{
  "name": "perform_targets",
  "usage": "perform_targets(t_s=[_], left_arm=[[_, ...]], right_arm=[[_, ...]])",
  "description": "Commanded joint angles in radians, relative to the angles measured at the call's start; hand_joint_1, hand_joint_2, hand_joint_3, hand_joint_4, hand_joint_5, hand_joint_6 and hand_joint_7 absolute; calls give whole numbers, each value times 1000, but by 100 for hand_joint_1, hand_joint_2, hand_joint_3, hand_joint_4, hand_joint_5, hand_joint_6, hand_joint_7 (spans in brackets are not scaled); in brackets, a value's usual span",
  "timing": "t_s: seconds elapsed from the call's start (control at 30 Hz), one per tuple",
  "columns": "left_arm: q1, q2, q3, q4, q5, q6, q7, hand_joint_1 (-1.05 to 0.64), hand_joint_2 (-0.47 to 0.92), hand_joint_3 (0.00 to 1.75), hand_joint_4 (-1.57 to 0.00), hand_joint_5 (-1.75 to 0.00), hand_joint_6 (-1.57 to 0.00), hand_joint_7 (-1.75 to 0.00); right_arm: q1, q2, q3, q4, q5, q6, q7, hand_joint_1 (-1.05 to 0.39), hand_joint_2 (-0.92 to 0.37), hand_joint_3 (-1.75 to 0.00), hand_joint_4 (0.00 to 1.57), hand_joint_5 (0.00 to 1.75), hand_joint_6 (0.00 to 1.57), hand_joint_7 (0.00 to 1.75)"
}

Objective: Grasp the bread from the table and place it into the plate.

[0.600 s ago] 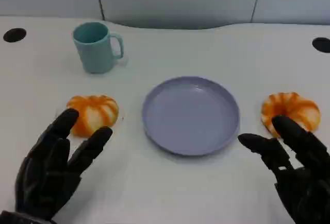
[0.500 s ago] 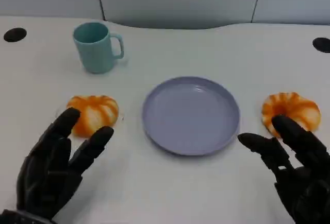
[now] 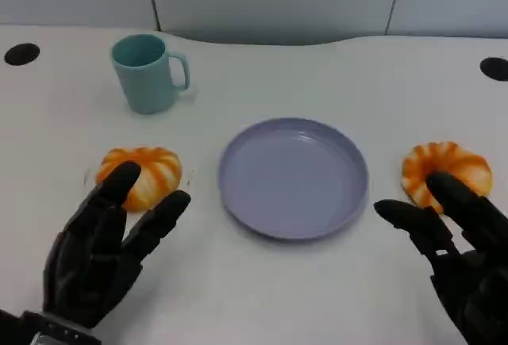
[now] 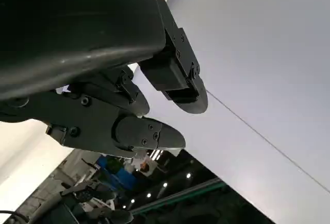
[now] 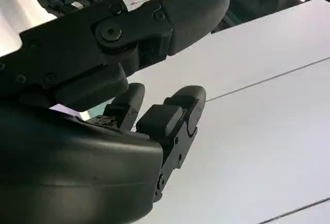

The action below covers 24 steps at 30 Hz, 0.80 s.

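Nearest me, the black left hand (image 3: 107,262) hovers with its fingers (image 3: 163,218) spread wide, holding nothing, its tips just over the near edge of the left orange-and-white striped round bread roll (image 3: 143,174). The black right hand (image 3: 460,270) is likewise spread and empty, just short of the right orange-and-white bread roll (image 3: 444,169). Both of the 2 rolls lie on the white table (image 3: 333,67). Between them sits the round lavender plastic plate (image 3: 294,177). To grasp well, each hand should probably reach fully over its roll before closing. Farther back stands a teal mug (image 3: 148,71).

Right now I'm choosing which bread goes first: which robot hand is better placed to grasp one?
Either, marginally the left robot hand: its open fingers overlap the left bread. The right robot hand similarly overlaps the right bread.
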Motion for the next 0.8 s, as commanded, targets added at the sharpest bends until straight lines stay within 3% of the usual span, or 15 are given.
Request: perform_targets(t_s=[0.03, 0.43, 0.5, 0.63, 0.8], left_arm=[[-12, 10, 5, 22, 11, -12, -13, -42, 92, 13, -82, -24, -89, -1], [-31, 1, 18, 49, 14, -17, -5, -43, 92, 7, -79, -28, -89, 0], [-26, -12, 21, 35, 22, -44, 9, -42, 92, 9, -79, -28, -89, 0], [-8, -37, 25, -21, 83, -221, 30, -32, 92, 9, -80, -30, -89, 0], [-7, -39, 19, -17, 87, -251, 32, -30, 92, 8, -80, -31, -89, 0]], right_arm=[[11, -6, -21, -7, 19, -2, -1, -58, -92, -10, 46, 72, 76, 0], [25, -1, -50, -4, 37, -7, 1, -60, -92, -11, 44, 74, 75, 0], [28, -2, -52, -9, 39, -5, 1, -60, -92, -11, 44, 74, 74, 0], [28, -8, -54, -14, 39, -8, 3, -60, -92, -12, 44, 74, 74, 0], [28, -8, -54, -15, 39, -7, 3, -60, -92, -12, 43, 75, 74, 0]])
